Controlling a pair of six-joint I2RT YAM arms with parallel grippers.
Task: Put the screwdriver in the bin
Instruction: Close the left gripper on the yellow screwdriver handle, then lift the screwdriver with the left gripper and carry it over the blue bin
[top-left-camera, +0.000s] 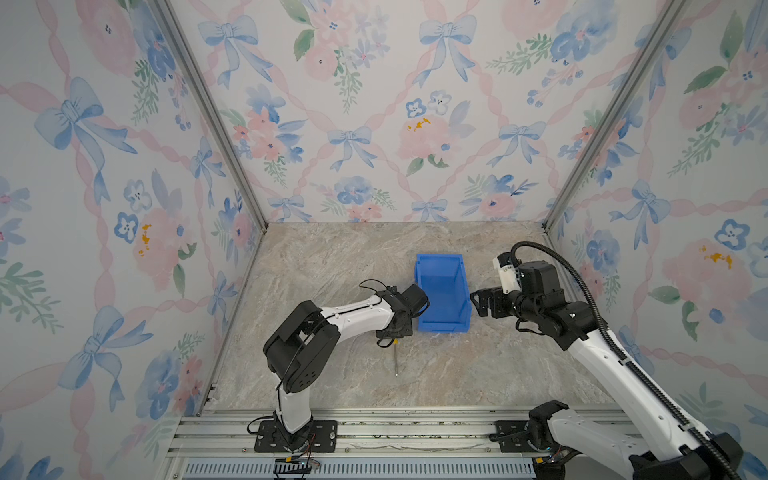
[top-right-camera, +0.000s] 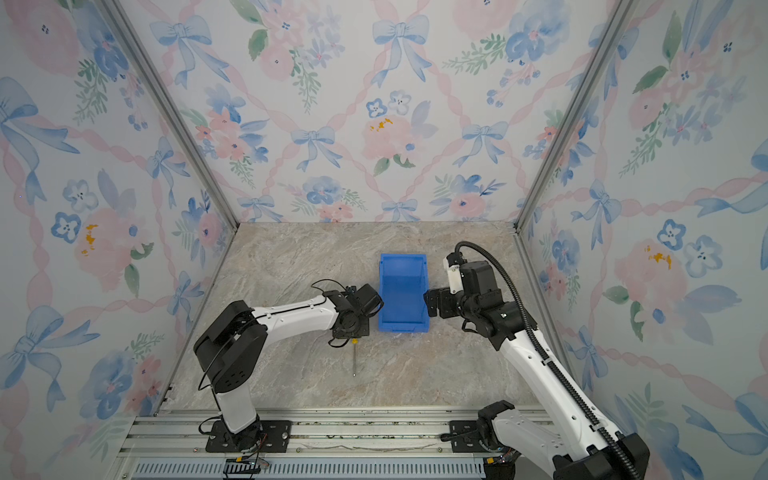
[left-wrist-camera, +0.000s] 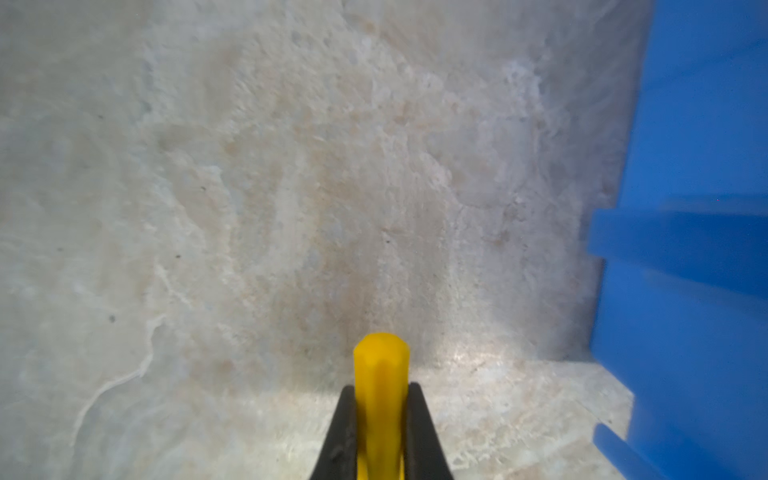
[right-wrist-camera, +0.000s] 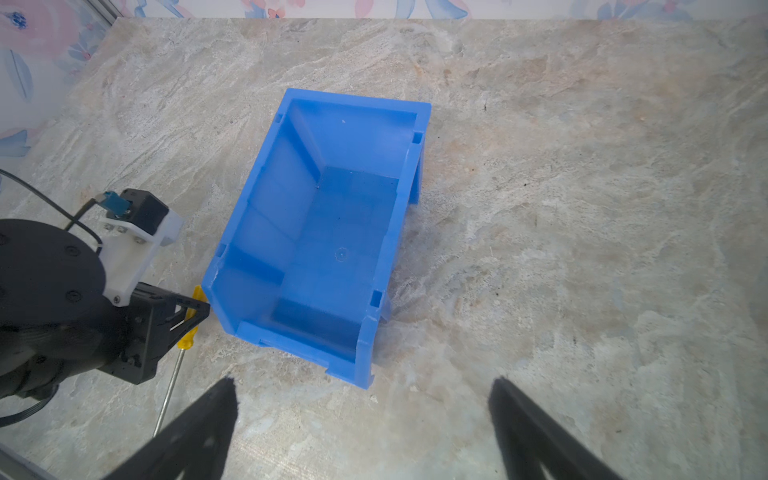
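Left wrist view is showing the left gripper (left-wrist-camera: 381, 388) pinching the yellow handle of the screwdriver (left-wrist-camera: 381, 361) between two black fingers (left-wrist-camera: 340, 432), closed snugly on the faceted plastic, with the rounded butt end poking out past the fingertips. In both top views the screwdriver is lying along the counter (top-left-camera: 332, 270) with its long axis running front to back: the handle is pointing toward the back wall (top-left-camera: 374, 124), the thin silver shaft is trailing toward the front rail (top-left-camera: 374, 432), and it appears to be resting flat, not yet lifted. The counter is looking like smooth, mottled beige stone. Just right of the held handle, and a little farther back, the bin (top-left-camera: 440, 258) is sitting empty. It is bright blue moulded plastic with tall walls, a rimmed edge and a lower lip facing the front, and its long side is running roughly parallel to the screwdriver. The coming move is likely calling for a lift and a short carry rightward over the bin's near wall. Farther right, the right gripper (right-wrist-camera: 362, 386) is hovering close beside the bin, fingers spread wide and holding nothing.
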